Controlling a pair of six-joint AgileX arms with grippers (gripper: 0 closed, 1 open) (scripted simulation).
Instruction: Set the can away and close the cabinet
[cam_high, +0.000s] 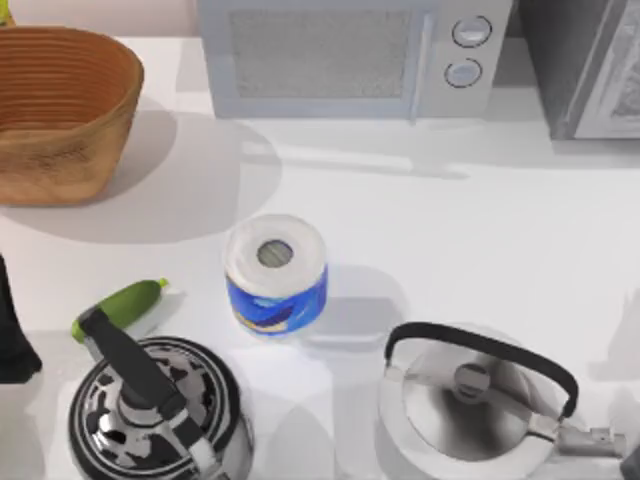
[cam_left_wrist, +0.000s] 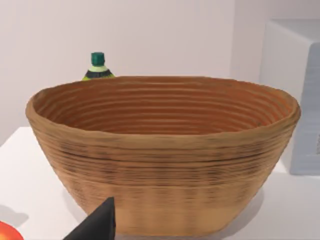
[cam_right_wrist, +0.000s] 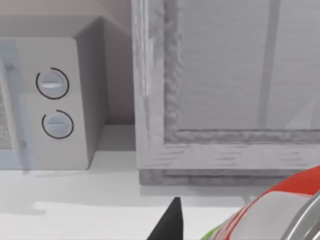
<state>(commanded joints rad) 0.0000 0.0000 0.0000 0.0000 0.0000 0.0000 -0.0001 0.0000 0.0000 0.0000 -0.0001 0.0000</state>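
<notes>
Rendered kitchen counter w/ microwave (cam_high: 345, 55), two kettles (cam_high: 150, 410), cabinet (cam_right_wrist: 225, 90), wicker basket (cam_left_wrist: 160, 150).

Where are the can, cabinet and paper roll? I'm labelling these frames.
can (cam_right_wrist: 270, 212): right wrist view, red side.
cabinet (cam_right_wrist: 225, 75): right wrist view, door panel.
paper roll (cam_high: 276, 255): top view, top face.

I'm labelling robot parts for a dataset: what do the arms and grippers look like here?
Little shows. The left gripper's fingertip is a matte black pointed wedge, and the right gripper's fingertip is a similar slim black point. In the top view, a black part of the left arm sits at the table's left edge. No cables or markings.
</notes>
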